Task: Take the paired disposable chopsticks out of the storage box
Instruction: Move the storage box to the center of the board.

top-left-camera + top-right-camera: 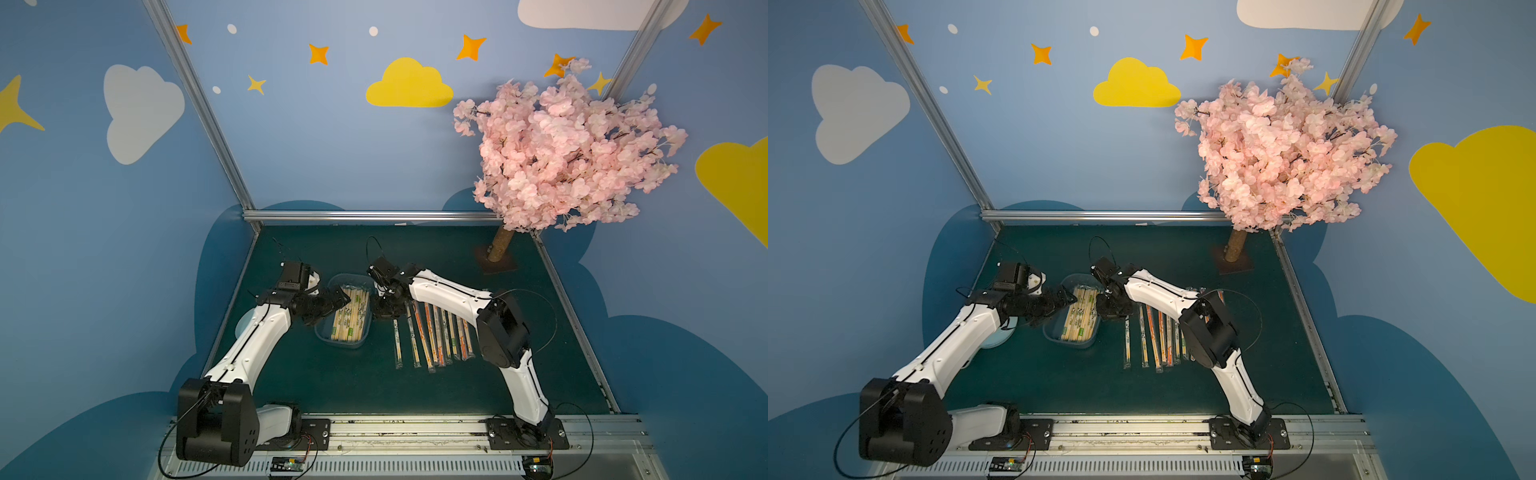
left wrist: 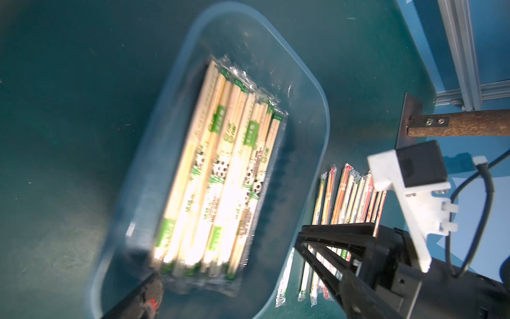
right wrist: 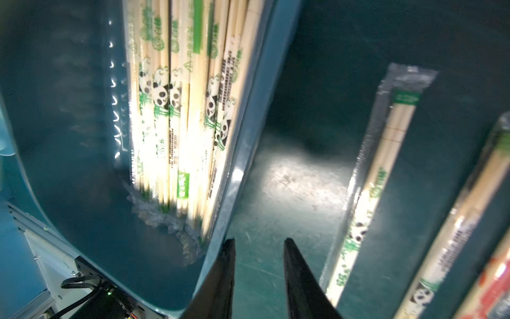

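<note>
At left, the left gripper [image 1: 337, 300] hangs over the left rim of the storage box [image 1: 343, 345], fingers spread wide and empty. A thick bundle of paired disposable chopsticks [image 1: 351, 316] lies inside, not yet taken out. Just right of the box, the right gripper [image 3: 259, 245] hovers low, fingers slightly parted and holding nothing. Farther right, a row of removed pairs [image 1: 436, 336] lies on the mat [image 1: 332, 382]. I judge the job is perhaps half done.

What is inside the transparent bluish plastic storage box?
Sleeved pale-wood chopstick pairs with green and panda prints lie side by side in the storage box. Any pairs beneath the top layer are covered.
</note>
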Tool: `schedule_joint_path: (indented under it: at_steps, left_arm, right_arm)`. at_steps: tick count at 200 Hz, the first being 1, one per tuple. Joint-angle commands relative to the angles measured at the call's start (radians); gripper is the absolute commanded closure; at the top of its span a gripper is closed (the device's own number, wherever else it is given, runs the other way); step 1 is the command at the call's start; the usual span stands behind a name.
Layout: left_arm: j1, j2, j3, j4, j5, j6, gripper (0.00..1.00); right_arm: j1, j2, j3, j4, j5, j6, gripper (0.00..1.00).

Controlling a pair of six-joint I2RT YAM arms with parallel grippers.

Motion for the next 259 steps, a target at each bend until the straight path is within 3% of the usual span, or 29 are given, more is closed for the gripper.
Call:
schedule_joint_path:
  at_steps: [1, 41, 69, 86, 188, 227, 259]
  left_arm:
    - [-0.014, 0.024, 0.038, -0.035, -0.019, 0.025, 0.0]
    - [-0.054, 0.1, 0.078, -0.026, -0.054, 0.054, 0.03]
    - [-0.073, 0.17, 0.119, -0.024, -0.075, 0.068, 0.17]
    - [-0.1, 0.203, 0.135, -0.013, -0.085, 0.07, 0.22]
    - [-0.314, 0.294, 0.087, 0.111, -0.086, -0.076, 0.18]
    - [-0.367, 0.309, 0.074, 0.218, -0.017, -0.168, 0.18]
    - [-0.384, 0.338, 0.127, 0.238, 0.003, -0.176, 0.18]
  right_arm:
    - [0.007, -0.019, -0.004, -0.014, -0.011, -0.005, 0.67]
    - [-0.022, -0.219, -0.301, 0.191, -0.042, 0.043, 0.67]
    - [-0.027, -0.337, -0.45, 0.308, -0.054, 0.073, 0.67]
    - [-0.031, -0.34, -0.449, 0.29, -0.052, 0.065, 0.67]
    - [-0.105, -0.398, -0.509, 0.193, -0.034, 0.02, 0.67]
    - [-0.118, -0.434, -0.554, 0.186, -0.021, 0.029, 0.67]
    - [-0.118, -0.446, -0.564, 0.183, -0.01, 0.045, 0.67]
